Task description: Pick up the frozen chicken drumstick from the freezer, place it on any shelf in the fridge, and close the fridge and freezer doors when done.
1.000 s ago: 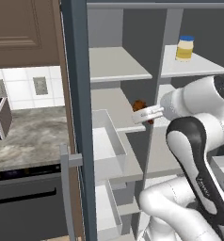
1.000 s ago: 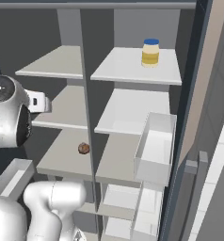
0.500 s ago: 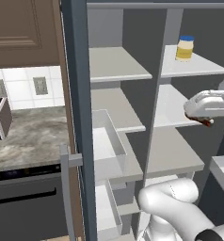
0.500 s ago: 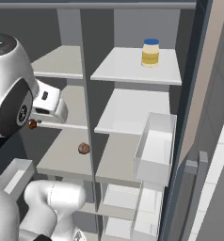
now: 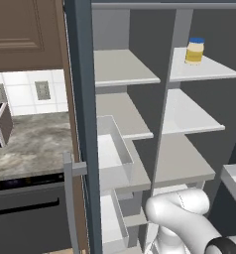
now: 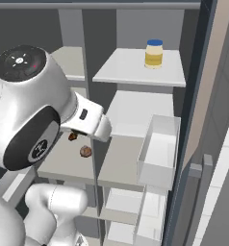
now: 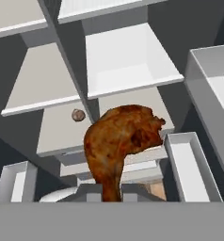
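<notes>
My gripper [image 7: 111, 190] is shut on the frozen chicken drumstick [image 7: 121, 139], a reddish-brown lumpy piece that hangs in front of the open shelves. In the right base view the drumstick [image 6: 72, 137] shows dark under the white hand, in front of the divider, over the freezer's lower shelf [image 6: 58, 161]. The freezer [image 5: 121, 113] is the left half of the unit and the fridge [image 5: 189, 113] the right half. Both doors stand open: the left one [image 5: 83, 124] and the right one [image 6: 205, 110].
A rounder tan-brown lump [image 6: 85, 152] lies on the freezer shelf, near the divider. A yellow blue-lidded jar [image 5: 195, 50] stands on the fridge's top shelf. White bins [image 5: 112, 149] [image 6: 159, 149] jut from the open doors. A grey counter [image 5: 30, 144] lies at the left.
The hand has swung with the drumstick out of the left base view's right side. In the right base view it moved right and a little down, to the divider.
</notes>
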Controlling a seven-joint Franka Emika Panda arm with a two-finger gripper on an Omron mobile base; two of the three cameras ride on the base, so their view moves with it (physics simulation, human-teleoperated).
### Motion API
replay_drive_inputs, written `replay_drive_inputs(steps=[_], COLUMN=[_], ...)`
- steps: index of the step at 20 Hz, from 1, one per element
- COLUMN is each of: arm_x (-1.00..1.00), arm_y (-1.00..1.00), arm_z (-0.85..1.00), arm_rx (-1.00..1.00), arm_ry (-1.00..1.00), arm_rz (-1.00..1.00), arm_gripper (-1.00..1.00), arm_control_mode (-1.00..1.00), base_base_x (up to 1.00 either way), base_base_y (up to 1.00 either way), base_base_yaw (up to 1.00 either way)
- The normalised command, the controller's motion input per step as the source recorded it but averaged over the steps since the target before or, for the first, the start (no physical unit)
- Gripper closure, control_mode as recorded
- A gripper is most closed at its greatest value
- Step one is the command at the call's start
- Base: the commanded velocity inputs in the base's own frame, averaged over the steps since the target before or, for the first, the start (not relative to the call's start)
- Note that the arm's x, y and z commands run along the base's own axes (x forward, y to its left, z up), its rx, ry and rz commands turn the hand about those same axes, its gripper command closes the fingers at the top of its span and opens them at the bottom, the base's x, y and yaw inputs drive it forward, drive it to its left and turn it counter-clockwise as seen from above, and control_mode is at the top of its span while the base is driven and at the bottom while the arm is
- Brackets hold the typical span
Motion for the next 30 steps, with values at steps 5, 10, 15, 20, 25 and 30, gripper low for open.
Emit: replay_drive_inputs(steps=[5, 10, 15, 20, 25, 30], arm_x=[0.76, 1.00, 1.00, 1.00, 0.98, 0.73], arm_y=[-0.96, -0.61, -0.25, 0.02, 0.00, 0.00], arm_z=[0.00, 0.08, 0.05, 0.03, 0.19, 0.37], arm_rx=[0.00, 0.04, 0.03, 0.00, -0.02, -0.03], arm_ry=[-0.33, -0.35, -0.27, -0.03, 0.32, 0.39], arm_rz=[-0.10, -0.01, 0.06, 0.06, 0.01, 0.00], arm_gripper=[1.00, 1.00, 1.00, 1.00, 1.00, 1.00], arm_control_mode=[-1.00, -1.00, -1.00, -1.00, -1.00, -1.00], base_base_x=[0.00, 0.00, 0.00, 0.00, 0.00, 0.00], base_base_y=[0.00, 0.00, 0.00, 0.00, 0.00, 0.00], base_base_yaw=[0.00, 0.00, 0.00, 0.00, 0.00, 0.00])
